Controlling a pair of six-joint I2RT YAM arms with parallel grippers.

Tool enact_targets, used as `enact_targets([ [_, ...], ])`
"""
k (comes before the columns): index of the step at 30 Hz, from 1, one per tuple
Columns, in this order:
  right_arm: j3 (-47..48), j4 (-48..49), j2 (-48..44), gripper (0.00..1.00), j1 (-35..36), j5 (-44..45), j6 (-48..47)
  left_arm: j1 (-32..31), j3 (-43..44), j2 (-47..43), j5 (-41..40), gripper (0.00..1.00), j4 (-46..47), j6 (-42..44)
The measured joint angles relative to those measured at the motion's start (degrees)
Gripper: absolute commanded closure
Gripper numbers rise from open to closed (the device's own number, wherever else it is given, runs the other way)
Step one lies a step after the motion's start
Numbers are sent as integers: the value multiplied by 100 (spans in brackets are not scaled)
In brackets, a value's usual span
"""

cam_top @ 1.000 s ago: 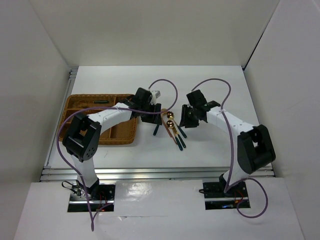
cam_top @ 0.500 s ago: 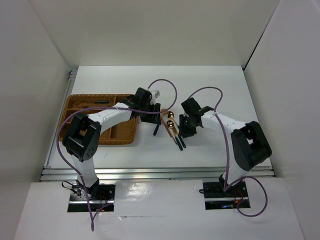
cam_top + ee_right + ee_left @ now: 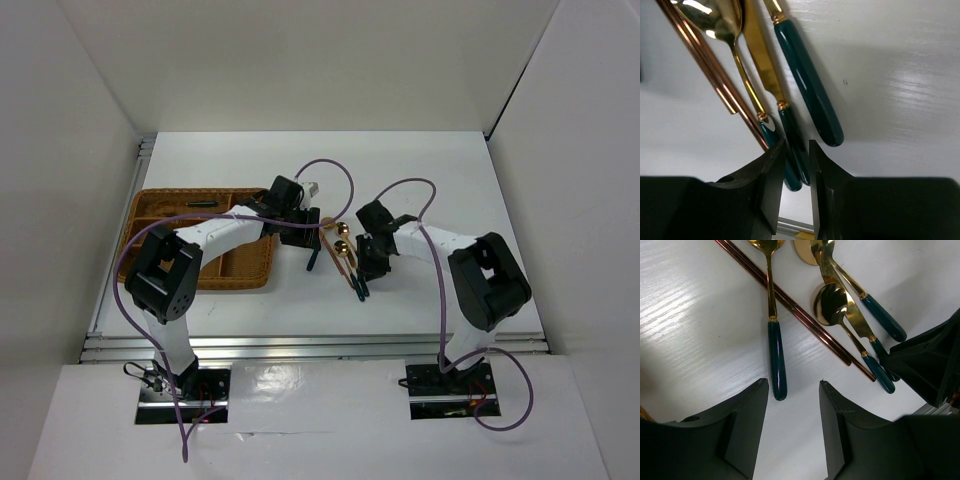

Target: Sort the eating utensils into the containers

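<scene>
The utensils (image 3: pixel 342 246) lie diagonally, gold heads far-left, teal handles near-right.

the cutlery shows shiny gold heads and dark teal-green handles, as on the spoon (image 3: pixel 774 340) and the knife (image 3: pixel 850 320). the chopsticks (image 3: pixel 790 302) are a redder, coppery gold. under them the table (image 3: pixel 685 315) is white with a faint wood grain. the wicker tray (image 3: pixel 240 280) is a warm brown weave. the left gripper (image 3: pixel 792 405) and right gripper (image 3: pixel 797 160) are matte black. the left arm (image 3: pixel 225 232) is white with black joints and trails a purple cable (image 3: pixel 328 161).
</scene>
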Motion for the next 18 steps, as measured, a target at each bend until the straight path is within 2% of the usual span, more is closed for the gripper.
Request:
enact_targets([
  [13, 284, 20, 365, 69, 7, 81, -48, 2, 0, 11, -22, 42, -50, 9],
  [16, 367, 37, 446, 75, 7, 96, -55, 0, 0, 15, -44, 42, -87, 9],
  [18, 413, 44, 496, 86, 7, 103, -85, 2, 2, 15, -66, 42, -103, 9],
])
